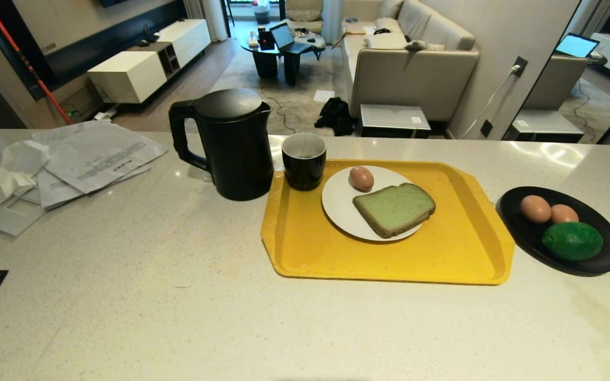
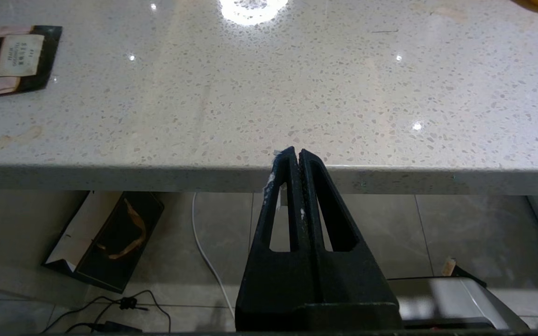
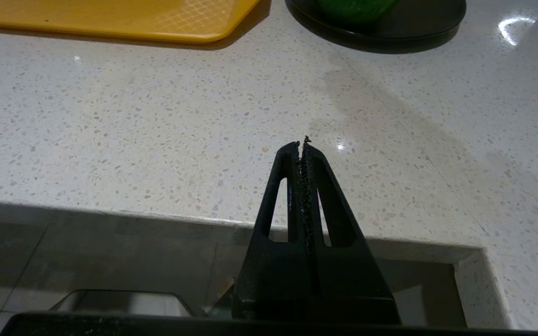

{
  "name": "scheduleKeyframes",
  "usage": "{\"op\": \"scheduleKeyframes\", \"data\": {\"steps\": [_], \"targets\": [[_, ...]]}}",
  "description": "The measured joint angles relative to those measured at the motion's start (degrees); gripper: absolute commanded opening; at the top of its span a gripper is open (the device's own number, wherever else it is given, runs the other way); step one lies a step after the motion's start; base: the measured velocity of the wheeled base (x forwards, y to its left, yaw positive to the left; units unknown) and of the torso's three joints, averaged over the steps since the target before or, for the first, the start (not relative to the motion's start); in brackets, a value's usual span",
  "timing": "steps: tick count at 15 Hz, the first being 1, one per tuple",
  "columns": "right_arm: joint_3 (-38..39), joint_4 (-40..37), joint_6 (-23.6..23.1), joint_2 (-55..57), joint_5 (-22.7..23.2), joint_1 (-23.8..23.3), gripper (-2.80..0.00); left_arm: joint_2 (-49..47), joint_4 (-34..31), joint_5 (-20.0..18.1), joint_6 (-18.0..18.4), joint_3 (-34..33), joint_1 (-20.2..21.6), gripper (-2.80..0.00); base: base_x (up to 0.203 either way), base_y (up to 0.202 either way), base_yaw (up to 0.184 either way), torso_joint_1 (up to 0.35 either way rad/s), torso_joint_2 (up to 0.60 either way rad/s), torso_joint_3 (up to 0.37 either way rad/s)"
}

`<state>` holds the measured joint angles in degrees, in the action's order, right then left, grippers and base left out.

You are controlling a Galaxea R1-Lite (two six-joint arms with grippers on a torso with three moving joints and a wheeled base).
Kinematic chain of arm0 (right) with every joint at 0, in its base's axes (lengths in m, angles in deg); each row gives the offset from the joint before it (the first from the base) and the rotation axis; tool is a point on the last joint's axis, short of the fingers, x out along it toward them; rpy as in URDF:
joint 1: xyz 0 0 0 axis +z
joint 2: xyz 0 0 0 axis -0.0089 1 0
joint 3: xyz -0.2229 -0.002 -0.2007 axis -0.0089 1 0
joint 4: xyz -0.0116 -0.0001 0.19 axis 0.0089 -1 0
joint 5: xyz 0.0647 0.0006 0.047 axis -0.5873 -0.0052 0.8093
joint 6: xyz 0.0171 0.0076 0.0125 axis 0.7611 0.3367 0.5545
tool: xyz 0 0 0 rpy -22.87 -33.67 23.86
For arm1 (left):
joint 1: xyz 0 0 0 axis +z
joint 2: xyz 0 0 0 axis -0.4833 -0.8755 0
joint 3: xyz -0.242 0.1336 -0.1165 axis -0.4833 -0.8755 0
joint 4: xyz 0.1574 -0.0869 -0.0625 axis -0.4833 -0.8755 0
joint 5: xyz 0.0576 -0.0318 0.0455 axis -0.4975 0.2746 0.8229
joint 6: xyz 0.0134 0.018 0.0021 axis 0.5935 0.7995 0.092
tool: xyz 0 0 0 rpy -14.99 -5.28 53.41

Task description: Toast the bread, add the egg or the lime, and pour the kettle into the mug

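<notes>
Kettles: one, the kettle (image 1: 233, 143), upright on the counter (image 1: 178, 296) just left of the tray, handle to the left, lid on.
Mugs: one, the mug (image 1: 304, 160), upright on the tray's far left corner, close beside the kettle; whether anything is in it is hard to tell from here.
Trays: one yellow tray (image 1: 442, 254).
Plates: two, a white plate (image 1: 337, 203) on the tray and a black plate (image 1: 601, 254) on the counter to the tray's right.
Bread slices: one, the bread (image 1: 394, 208), flat on the white plate, its near edge reaching over the rim.
Eggs: three, the egg (image 1: 361, 178) on the white plate just beyond the bread, and two more eggs (image 1: 535, 208) on the black plate.
Limes: one, the lime (image 1: 572, 241), on the black plate in front of the two eggs.
Papers: a loose pile of papers (image 1: 93, 159) left of the kettle.
Left gripper (image 2: 296, 154): fingers pressed together, holding nothing, at the counter's near edge.
Right gripper (image 3: 302, 145): fingers together, holding nothing, over the near counter, short of the tray and black plate.
</notes>
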<state>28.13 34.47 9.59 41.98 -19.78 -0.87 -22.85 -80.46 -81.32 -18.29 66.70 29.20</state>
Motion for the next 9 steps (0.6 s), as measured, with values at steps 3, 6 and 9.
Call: {"op": "scheduleKeyframes", "data": {"steps": [3, 6, 9], "targets": [[0.0, 0.0, 0.0, 0.0, 0.0, 0.0, -2.8, 0.0, 0.0, 0.0, 0.0, 0.0, 0.0, -2.8, 0.0, 0.0, 0.0, -0.001, 0.0, 0.071], [0.0, 0.0, 0.0, 0.0, 0.0, 0.0, -2.8, 0.0, 0.0, 0.0, 0.1, 0.0, 0.0, -2.8, 0.0, 0.0, 0.0, 0.0, 0.0, 0.0], [0.0, 0.0, 0.0, 0.0, 0.0, 0.0, -2.8, 0.0, 0.0, 0.0, 0.0, 0.0, 0.0, -2.8, 0.0, 0.0, 0.0, 0.0, 0.0, 0.0]]}}
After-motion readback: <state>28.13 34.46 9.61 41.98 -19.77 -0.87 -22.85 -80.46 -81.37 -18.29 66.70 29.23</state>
